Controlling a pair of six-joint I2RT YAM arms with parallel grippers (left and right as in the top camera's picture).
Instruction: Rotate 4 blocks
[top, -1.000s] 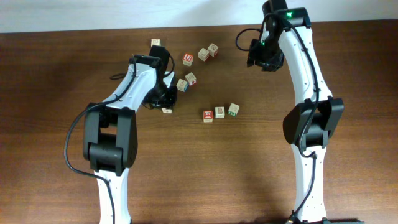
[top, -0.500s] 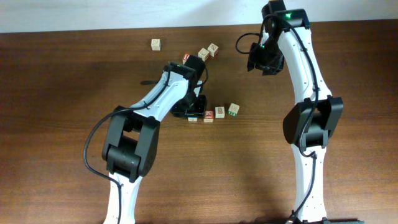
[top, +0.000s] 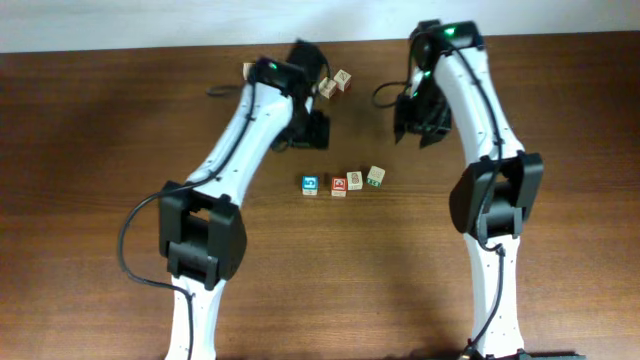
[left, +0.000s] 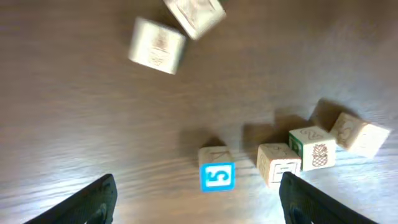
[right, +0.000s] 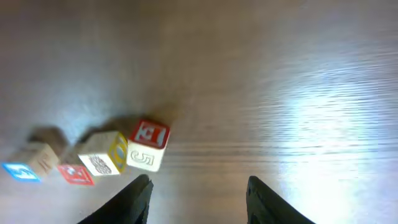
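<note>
Surface: dark brown wooden table (top: 90, 200).
Left gripper (left: 196, 178): fingers spread wide, holding nothing, raised above the table behind the row.
Blocks: four pale wooden letter cubes (top: 339, 185), in a row at the table's middle, between both arms.
Right gripper (right: 199, 182): fingers apart, empty.

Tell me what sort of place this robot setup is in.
Probably a robotics lab or test bench: a left arm and a right arm reach over a wooden table, with small alphabet blocks scattered on it and a plain white surface beyond.
</note>
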